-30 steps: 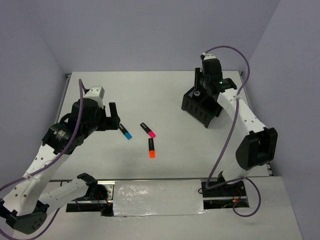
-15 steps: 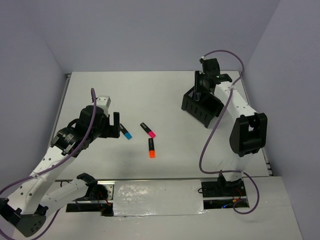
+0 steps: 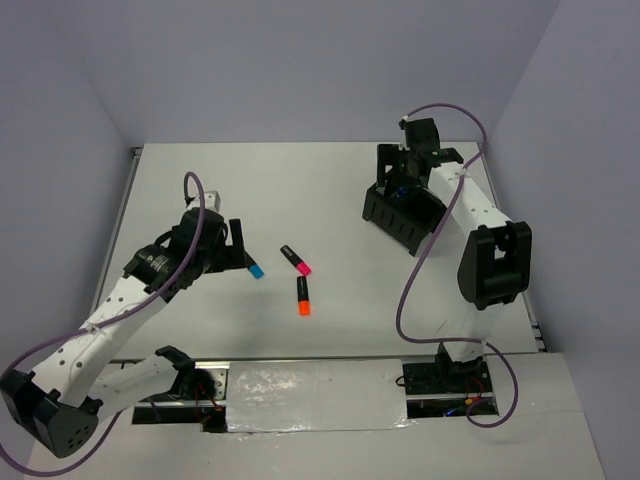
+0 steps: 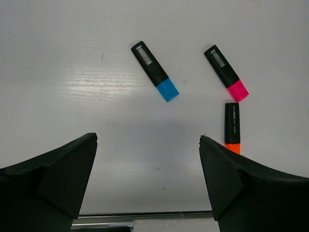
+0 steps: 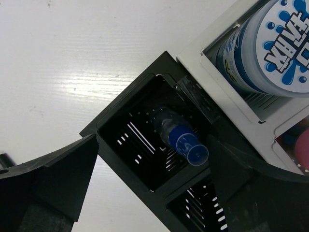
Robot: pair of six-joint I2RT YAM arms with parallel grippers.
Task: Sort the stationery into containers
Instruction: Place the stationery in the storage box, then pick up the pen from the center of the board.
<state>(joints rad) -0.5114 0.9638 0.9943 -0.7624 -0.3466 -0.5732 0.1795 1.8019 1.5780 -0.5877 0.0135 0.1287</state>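
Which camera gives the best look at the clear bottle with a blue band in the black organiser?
Right wrist: the bottle leans in one compartment of the black organiser, seen close from above. The top external view barely shows it, and the left wrist view misses it.

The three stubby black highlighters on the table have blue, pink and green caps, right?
Almost. The third cap is orange, not green. The left wrist view shows them lying on the white table: the blue-capped black highlighter, the pink-capped black highlighter and the orange-capped black highlighter.
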